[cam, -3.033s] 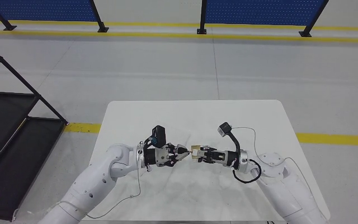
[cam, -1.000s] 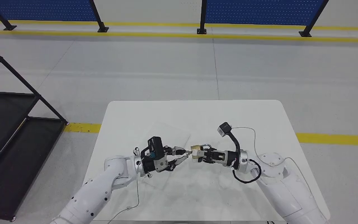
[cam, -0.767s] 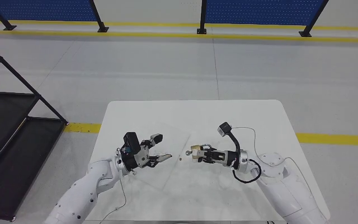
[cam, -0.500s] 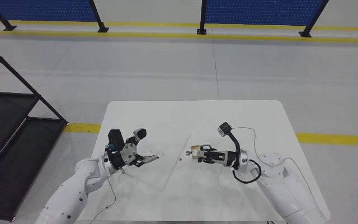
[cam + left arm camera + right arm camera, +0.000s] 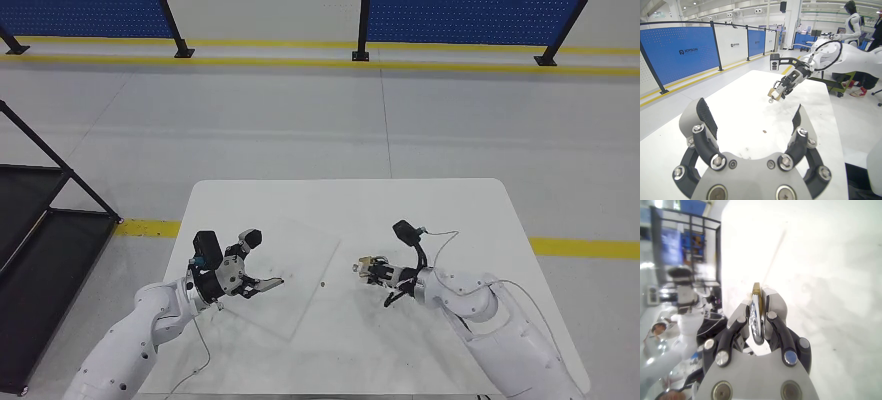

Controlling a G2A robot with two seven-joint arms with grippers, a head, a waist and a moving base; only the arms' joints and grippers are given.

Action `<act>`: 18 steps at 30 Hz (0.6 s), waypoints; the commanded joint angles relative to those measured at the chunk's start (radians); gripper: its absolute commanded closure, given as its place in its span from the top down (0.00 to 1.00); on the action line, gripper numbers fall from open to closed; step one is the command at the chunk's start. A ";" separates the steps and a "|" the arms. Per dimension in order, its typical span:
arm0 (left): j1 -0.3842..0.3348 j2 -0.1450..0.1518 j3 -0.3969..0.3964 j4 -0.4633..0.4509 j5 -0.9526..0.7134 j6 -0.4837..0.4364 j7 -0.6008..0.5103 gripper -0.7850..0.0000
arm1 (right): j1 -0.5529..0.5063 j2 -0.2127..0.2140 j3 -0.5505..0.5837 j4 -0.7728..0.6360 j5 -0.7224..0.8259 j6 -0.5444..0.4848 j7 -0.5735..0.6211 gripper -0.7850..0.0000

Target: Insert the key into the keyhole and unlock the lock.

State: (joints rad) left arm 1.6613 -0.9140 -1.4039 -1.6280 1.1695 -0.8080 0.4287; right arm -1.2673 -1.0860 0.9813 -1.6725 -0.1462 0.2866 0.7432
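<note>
Right gripper (image 5: 374,268) clamps the lock (image 5: 755,306), key (image 5: 770,100) protruding, above mid-table (image 5: 450,210); left gripper (image 5: 262,262) gapes wide near the left edge.

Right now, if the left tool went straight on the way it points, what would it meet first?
Probably the lock held in the right tool; nothing stands between. If the open left tool slopes down, the table comes first; depth is unclear.
</note>
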 commanded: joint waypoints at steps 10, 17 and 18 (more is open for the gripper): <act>0.000 0.000 0.000 0.000 0.000 0.000 0.000 1.00 | 0.061 -0.020 -0.093 0.032 -0.128 0.253 0.004 0.00; 0.000 0.000 0.000 0.000 0.000 0.000 0.000 1.00 | 0.063 -0.023 -0.105 0.031 -0.162 0.312 0.007 0.00; 0.000 0.000 0.000 0.000 0.000 0.000 0.000 1.00 | 0.062 -0.023 -0.104 0.030 -0.163 0.315 0.008 0.00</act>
State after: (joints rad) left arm 1.6613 -0.9140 -1.4039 -1.6280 1.1695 -0.8080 0.4287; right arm -1.2045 -1.1095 0.8765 -1.6421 -0.3084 0.5998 0.7509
